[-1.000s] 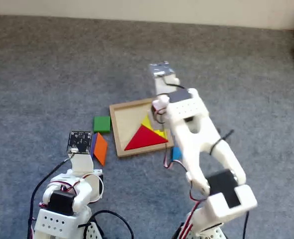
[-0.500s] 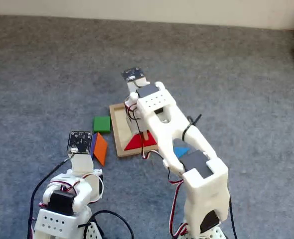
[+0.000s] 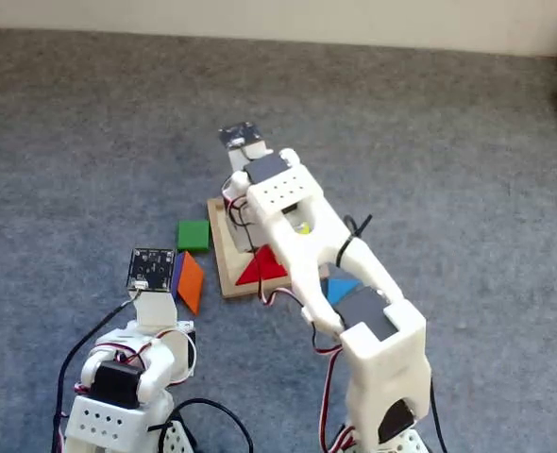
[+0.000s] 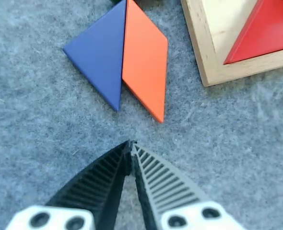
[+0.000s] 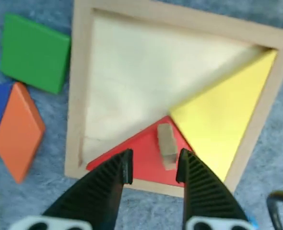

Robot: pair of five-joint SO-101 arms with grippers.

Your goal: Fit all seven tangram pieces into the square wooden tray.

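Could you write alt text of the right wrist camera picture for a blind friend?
The right arm's open tool hovers over a wooden tray, above a red triangle lying beside a yellow triangle. Outside the tray, on grey carpet, lie a green square and an orange parallelogram.

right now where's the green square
In the high view the green square lies flat on the carpet, outside the wooden tray and beside its left rim. The orange piece lies just nearer the left arm's base.
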